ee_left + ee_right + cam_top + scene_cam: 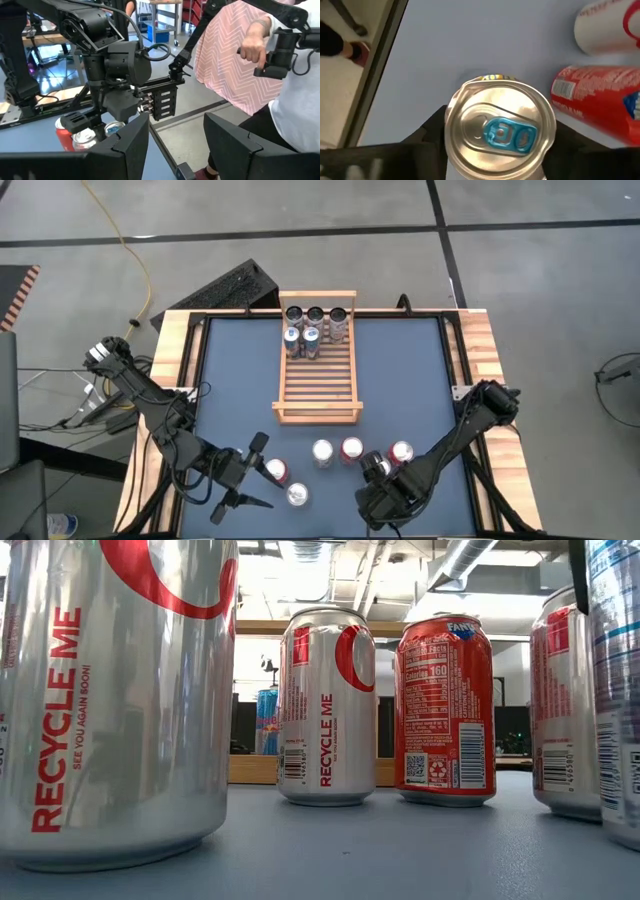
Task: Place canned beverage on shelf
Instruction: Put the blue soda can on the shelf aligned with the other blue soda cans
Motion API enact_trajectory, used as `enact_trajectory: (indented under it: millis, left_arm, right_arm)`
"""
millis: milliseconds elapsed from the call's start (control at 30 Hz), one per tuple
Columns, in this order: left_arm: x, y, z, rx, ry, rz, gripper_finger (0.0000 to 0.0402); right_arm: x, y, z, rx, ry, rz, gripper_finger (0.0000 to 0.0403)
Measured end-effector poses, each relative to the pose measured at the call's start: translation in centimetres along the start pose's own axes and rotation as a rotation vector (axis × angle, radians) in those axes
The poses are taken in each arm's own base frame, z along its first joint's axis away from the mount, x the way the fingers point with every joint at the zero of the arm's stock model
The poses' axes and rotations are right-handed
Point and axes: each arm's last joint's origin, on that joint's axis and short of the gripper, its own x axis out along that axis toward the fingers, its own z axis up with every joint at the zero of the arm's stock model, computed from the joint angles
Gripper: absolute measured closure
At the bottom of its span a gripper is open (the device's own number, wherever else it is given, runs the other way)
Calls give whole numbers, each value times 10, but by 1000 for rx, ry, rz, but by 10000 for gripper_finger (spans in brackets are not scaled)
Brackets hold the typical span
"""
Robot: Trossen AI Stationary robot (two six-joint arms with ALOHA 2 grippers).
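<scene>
The light-wood slatted shelf [318, 375] lies at the table's middle, with several cans [315, 330] standing at its far end. Several loose cans stand on the blue table near its front edge: silver ones [322, 452] [297, 495] and red ones [351, 448] [400, 452]. My right gripper [378, 475] points down over a silver can with a blue tab [500, 130], with one finger on each side of it. My left gripper [250, 475] is open and empty near the front left, beside a can [275, 470]. My right gripper pinches the blue-tab can between its two fingers, one on each side of the can's upper wall [451, 117]. The fingers come from above and point down. The can stands upright with its base on the table [620, 835].
A red can [600, 100] and a silver can [610, 27] stand close beside the held can. In the low view, cans [110, 700] [325, 705] [447, 705] stand in a row. A person in a white top and dark trousers stands beyond the table's front edge. Wooden borders [170, 350] frame the table.
</scene>
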Motion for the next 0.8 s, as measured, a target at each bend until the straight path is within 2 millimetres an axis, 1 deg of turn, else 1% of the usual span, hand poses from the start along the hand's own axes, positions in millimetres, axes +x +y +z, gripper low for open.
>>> enact_trajectory:
  millis: [67,100,200,367,467,533,600,800]
  left_arm:
    - [0,0,0,0,0,11,223]
    - [0,0,0,0,0,15,223]
    - [0,1,0,0,-1,20,223]
    - [0,1,0,0,-2,53,223]
    - [0,3,0,0,-5,107,223]
    - [0,4,0,0,-5,141,223]
    - [0,5,0,2,-1,163,223]
    - [0,5,-1,6,8,175,223]
  right_arm:
    - [0,0,0,47,-1,0,212]
    - [0,0,0,72,-3,0,218]
    - [0,-1,2,196,-18,4,218]
    - [1,-7,13,502,-97,42,218]
    - [2,-14,19,707,-140,74,201]
    - [2,-19,22,802,-154,84,192]
    - [3,-23,23,861,-162,75,191]
    - [5,-38,24,975,-190,16,212]
